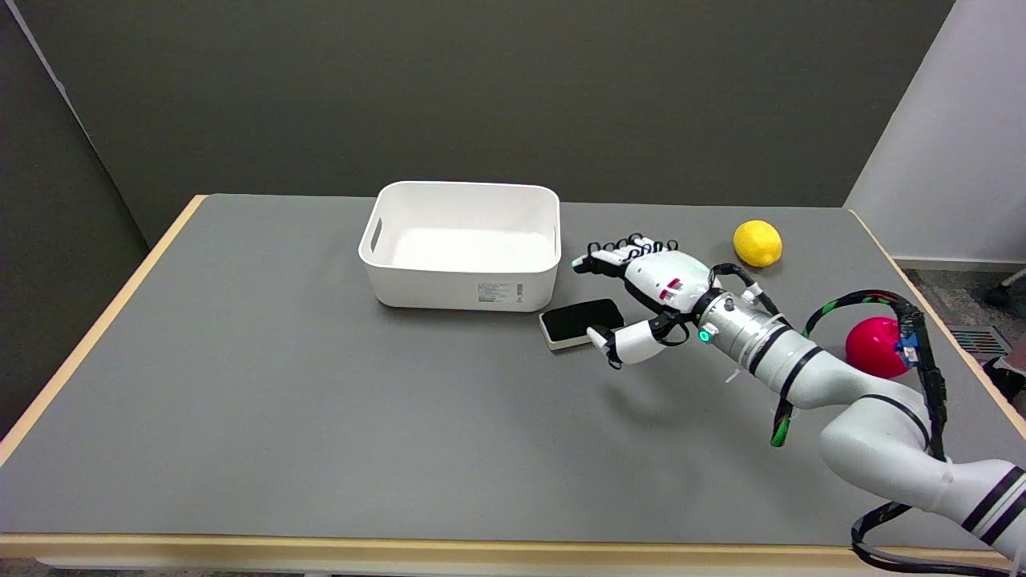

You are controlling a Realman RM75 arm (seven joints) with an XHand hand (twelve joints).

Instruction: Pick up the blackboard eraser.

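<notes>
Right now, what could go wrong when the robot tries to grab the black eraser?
The right hand is open beside the blackboard eraser, not holding it yet. The eraser lies flat and low on the table, so the fingers might slide over it or push it away. The white bin stands right behind it, so the eraser or the fingers could bump its wall.

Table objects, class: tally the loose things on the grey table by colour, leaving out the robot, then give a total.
White: 1, the bin
Black-topped: 1, the blackboard eraser
Yellow: 1, the lemon
Red: 1, the ball, partly hidden by the arm
Total: 4
</notes>
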